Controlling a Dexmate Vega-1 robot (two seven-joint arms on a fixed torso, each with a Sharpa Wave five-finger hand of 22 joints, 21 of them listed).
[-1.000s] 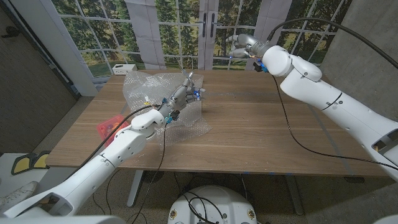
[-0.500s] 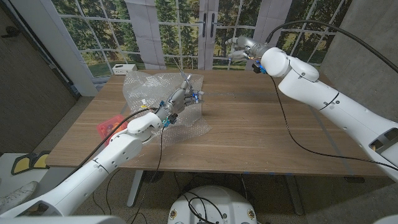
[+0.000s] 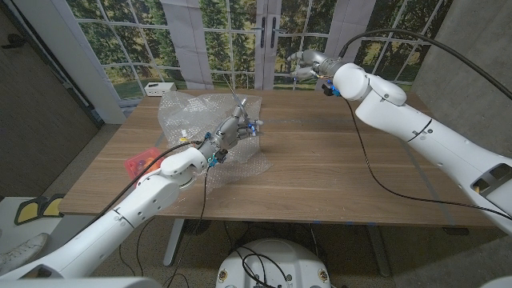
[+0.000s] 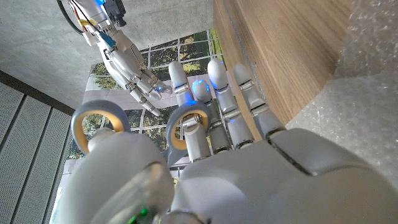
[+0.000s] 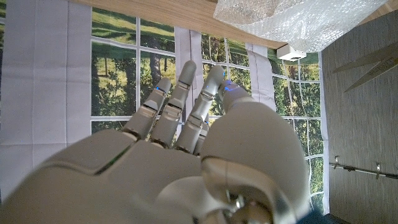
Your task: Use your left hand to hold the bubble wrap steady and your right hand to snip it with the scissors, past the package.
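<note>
Head view: the bubble wrap [image 3: 204, 120] covers the table's [image 3: 336, 168] far left part, reaching near its far edge — bare wood lies open to the right.
Left hand [image 3: 237, 124]: over the wrap, apparently holding scissors [image 3: 251, 126]; rings show beside its fingers in the wrist view.
Right hand [image 3: 304, 62]: raised beyond the far edge — fingers loosely extended, empty.

- Your left hand [image 4: 249, 168] fills the lower part of the picture, and its fingers [image 4: 239, 93] point up.
- Two yellow scissors [image 4: 143, 124] rings sit by the thumb, at the lower left.
- Your right hand [image 4: 127, 59] hangs at the upper left.
- The wooden table [image 4: 286, 50] crosses the upper right.
- Bubble wrap [image 4: 367, 81] lies at the right edge.
</note>
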